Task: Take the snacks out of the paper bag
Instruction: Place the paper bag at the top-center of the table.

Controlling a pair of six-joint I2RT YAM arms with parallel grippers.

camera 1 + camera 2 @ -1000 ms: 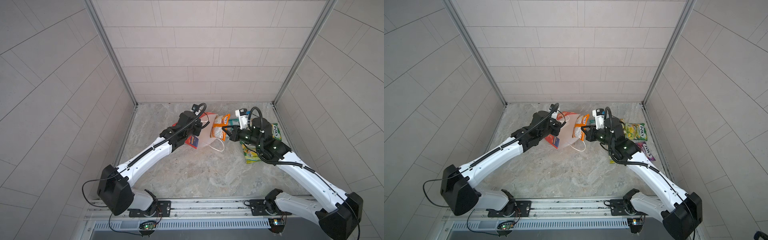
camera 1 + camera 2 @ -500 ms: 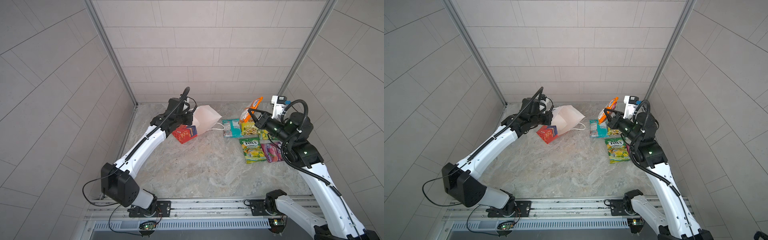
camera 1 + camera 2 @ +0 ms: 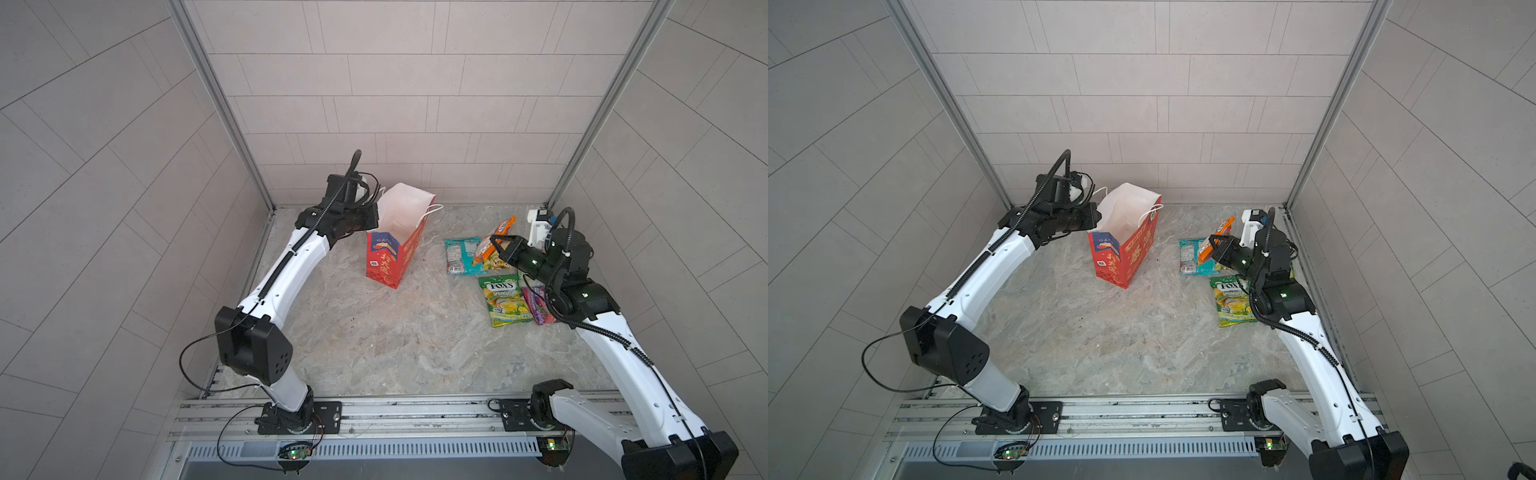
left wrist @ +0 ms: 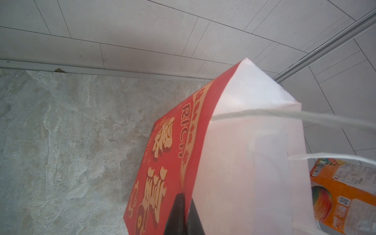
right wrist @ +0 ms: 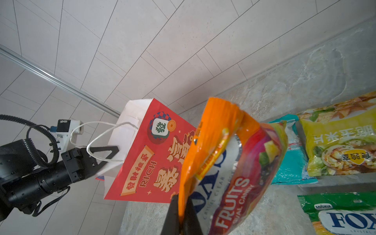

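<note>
Orange candy packet [image 5: 223, 158] is dangling edge-held in the clamped right gripper [image 5: 181, 215], well apart from the red paper bag [image 3: 395, 259]; slick film may slip. Meanwhile the left gripper [image 4: 184, 213] is pinching the bag's rim, risking tipping.

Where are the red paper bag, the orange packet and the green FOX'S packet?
red paper bag [image 3: 409, 253], in a top view, on its red side with gold characters.
orange packet [image 5: 211, 128], in the right wrist view, on its plain orange upper part.
green FOX'S packet [image 3: 505, 301], in a top view, on its printed middle.
</note>
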